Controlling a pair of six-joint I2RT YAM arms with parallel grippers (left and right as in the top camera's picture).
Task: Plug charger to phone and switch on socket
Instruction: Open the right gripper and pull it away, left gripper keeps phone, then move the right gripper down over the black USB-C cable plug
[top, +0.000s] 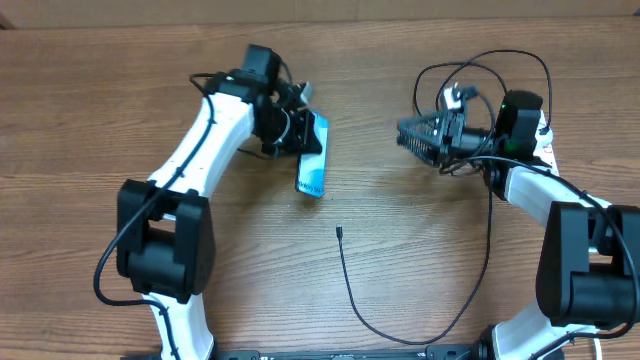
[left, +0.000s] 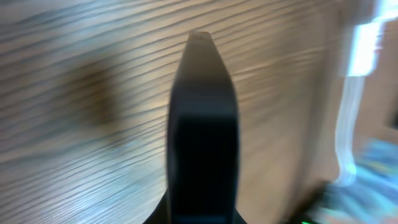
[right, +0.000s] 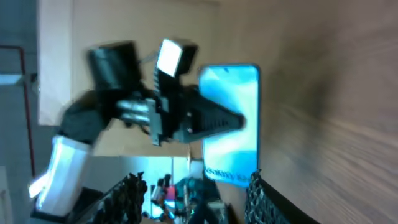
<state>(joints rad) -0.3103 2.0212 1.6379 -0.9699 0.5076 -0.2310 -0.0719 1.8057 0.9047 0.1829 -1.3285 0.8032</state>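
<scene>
The phone (top: 312, 175) is in my left gripper above the wooden table with its light blue screen showing; it also shows in the right wrist view (right: 231, 155). My left gripper (top: 300, 131) is shut, with its tip at the phone's middle. In the blurred left wrist view its fingers (left: 200, 43) show as one dark point above bare wood. The charger's black cable (top: 455, 320) curves across the near table, and its connector tip (top: 340, 232) lies free below the phone. My right gripper (top: 408, 138) (right: 194, 199) is open and empty to the right of the phone. The socket is partly hidden behind my right gripper.
Black cable loops (top: 480, 65) lie behind the right gripper at the back of the table. The table's front edge runs between the two arm bases (top: 340, 352).
</scene>
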